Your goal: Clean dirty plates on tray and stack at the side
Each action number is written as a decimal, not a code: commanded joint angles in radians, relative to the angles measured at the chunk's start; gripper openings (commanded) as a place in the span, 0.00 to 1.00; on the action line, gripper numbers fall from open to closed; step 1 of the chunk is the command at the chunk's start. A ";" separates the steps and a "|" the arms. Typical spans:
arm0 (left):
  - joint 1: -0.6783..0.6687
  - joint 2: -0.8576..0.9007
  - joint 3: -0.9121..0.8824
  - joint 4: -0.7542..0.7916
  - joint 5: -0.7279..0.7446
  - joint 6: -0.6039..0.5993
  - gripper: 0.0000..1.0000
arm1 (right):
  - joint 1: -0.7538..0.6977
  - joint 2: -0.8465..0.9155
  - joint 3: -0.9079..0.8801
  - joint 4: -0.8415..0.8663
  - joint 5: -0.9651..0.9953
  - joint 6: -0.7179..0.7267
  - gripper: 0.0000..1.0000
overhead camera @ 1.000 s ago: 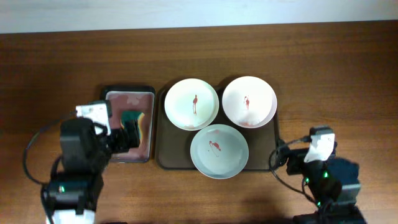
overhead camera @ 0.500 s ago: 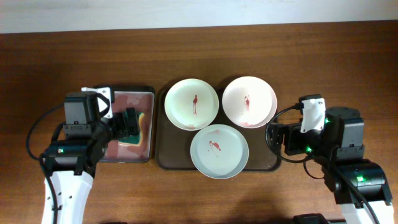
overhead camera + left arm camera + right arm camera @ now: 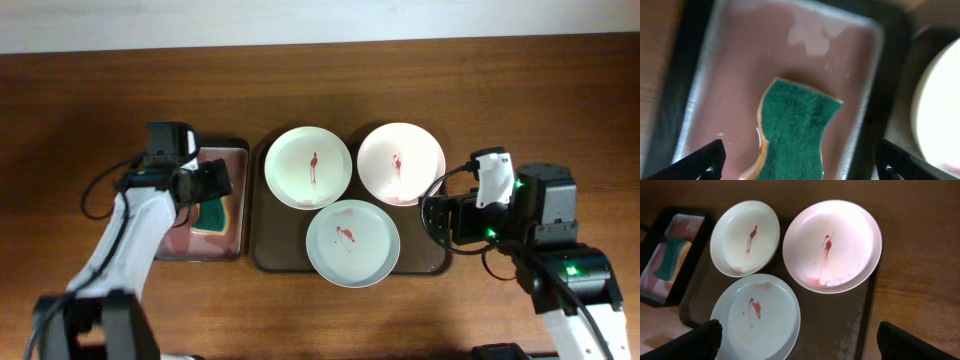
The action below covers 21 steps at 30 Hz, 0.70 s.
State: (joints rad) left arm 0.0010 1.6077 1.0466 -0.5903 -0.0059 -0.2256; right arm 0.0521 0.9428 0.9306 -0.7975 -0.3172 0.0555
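Note:
Three plates with red smears lie on the dark brown tray (image 3: 262,255): a white plate (image 3: 308,167) at the far left, a pinkish-white plate (image 3: 401,163) at the far right, a mint-green plate (image 3: 352,242) at the near middle. My left gripper (image 3: 215,180) is open over the small tray, its fingers either side of a green sponge (image 3: 797,130). My right gripper (image 3: 432,222) is open and empty at the brown tray's right edge. The right wrist view shows the white plate (image 3: 745,237), the pinkish plate (image 3: 832,245), the mint plate (image 3: 757,317) and the tray floor (image 3: 840,325).
A small black-rimmed tray (image 3: 230,245) with a pinkish inside stands left of the brown tray and holds the green sponge (image 3: 212,212) with an orange edge. Bare wooden table (image 3: 520,110) surrounds both trays. A white wall edge runs along the far side.
My left gripper has moved farther from me along the small tray, over the sponge. My right gripper has come in leftward to the brown tray's right edge. The plates have not moved.

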 commanded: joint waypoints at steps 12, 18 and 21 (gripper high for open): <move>-0.011 0.226 0.013 0.017 0.042 -0.016 0.30 | -0.001 0.098 0.019 -0.037 -0.013 0.005 0.99; -0.011 0.226 0.013 -0.015 0.002 -0.017 0.00 | 0.000 0.153 0.019 -0.041 -0.013 0.005 0.99; -0.011 0.226 0.013 -0.016 0.002 -0.017 0.00 | 0.000 0.238 0.019 -0.041 -0.014 0.005 0.73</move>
State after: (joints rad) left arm -0.0067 1.8088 1.0580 -0.5903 0.0105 -0.2440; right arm 0.0521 1.1221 0.9306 -0.8379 -0.3195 0.0551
